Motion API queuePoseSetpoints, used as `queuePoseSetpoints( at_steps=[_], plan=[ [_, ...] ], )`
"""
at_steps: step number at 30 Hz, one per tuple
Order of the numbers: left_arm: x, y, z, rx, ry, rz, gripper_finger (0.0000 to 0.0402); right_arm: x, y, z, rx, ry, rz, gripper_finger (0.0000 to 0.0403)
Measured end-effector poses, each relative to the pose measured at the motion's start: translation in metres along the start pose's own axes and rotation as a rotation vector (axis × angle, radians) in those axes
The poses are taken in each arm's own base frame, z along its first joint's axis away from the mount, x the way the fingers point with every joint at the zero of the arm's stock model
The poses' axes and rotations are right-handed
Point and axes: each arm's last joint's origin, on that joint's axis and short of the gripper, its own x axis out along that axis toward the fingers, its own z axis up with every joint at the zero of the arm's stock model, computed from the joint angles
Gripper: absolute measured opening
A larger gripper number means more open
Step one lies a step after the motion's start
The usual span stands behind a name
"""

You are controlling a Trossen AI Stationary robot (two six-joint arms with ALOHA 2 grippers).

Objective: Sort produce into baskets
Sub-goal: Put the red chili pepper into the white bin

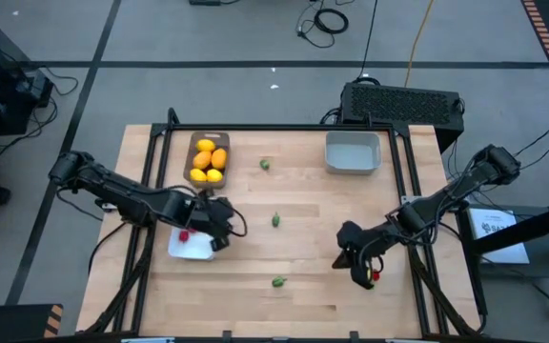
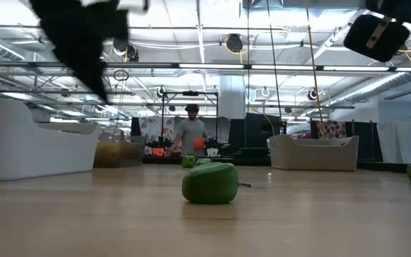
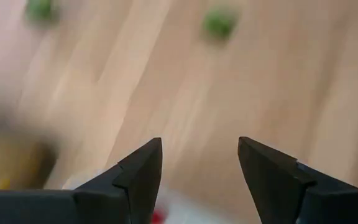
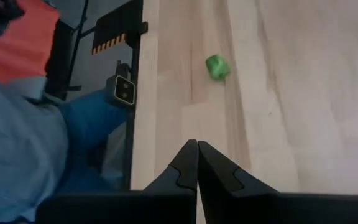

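Note:
My left gripper [image 1: 221, 232] hangs open over the right end of the white tray [image 1: 194, 250], nothing between its fingers [image 3: 143, 171]. A red berry [image 1: 185, 234] lies in that tray. Several yellow lemons [image 1: 208, 159] fill the grey-brown tray [image 1: 194, 141] at the far left. The pale grey bin [image 1: 353, 153] stands at the far right. Four green pieces lie on the wood: one far [image 1: 266, 164], one in the middle [image 1: 276, 219], one near [image 1: 279, 281], one to the right. My right gripper [image 1: 342, 259] is shut on nothing [image 4: 197, 149] above the table's near right part, slanting down toward the near green piece [image 4: 216, 66].
A black vented box [image 1: 403, 101] sits beyond the far right corner. A small red spot [image 1: 375, 275] shows beside my right gripper's body; what it is I cannot tell. A person [image 2: 191, 133] stands in the room behind. Green pieces lie on the wood between the two arms.

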Motion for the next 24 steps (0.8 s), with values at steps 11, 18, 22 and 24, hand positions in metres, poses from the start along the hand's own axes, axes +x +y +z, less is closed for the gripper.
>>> queuePoseSetpoints(
  at_steps=[11, 18, 22, 24],
  plan=[
    [-0.009, -0.029, 0.05, 0.197, -0.568, -0.188, 0.0219, 0.005, 0.024, -0.017, 0.234, 0.273, -0.003, 0.0],
    [0.005, -0.042, 0.062, 0.258, -0.702, -0.186, 0.0219, 0.003, 0.038, -0.031, 0.315, 0.635, -0.319, 0.0],
    [0.019, -0.047, 0.062, 0.274, -0.699, -0.181, 0.0218, 0.008, 0.031, -0.045, 0.345, 0.74, -0.512, 0.0005],
    [0.026, -0.05, 0.061, 0.279, -0.686, -0.177, 0.0218, 0.013, 0.026, -0.046, 0.369, 0.769, -0.563, 0.0019]
  ],
)
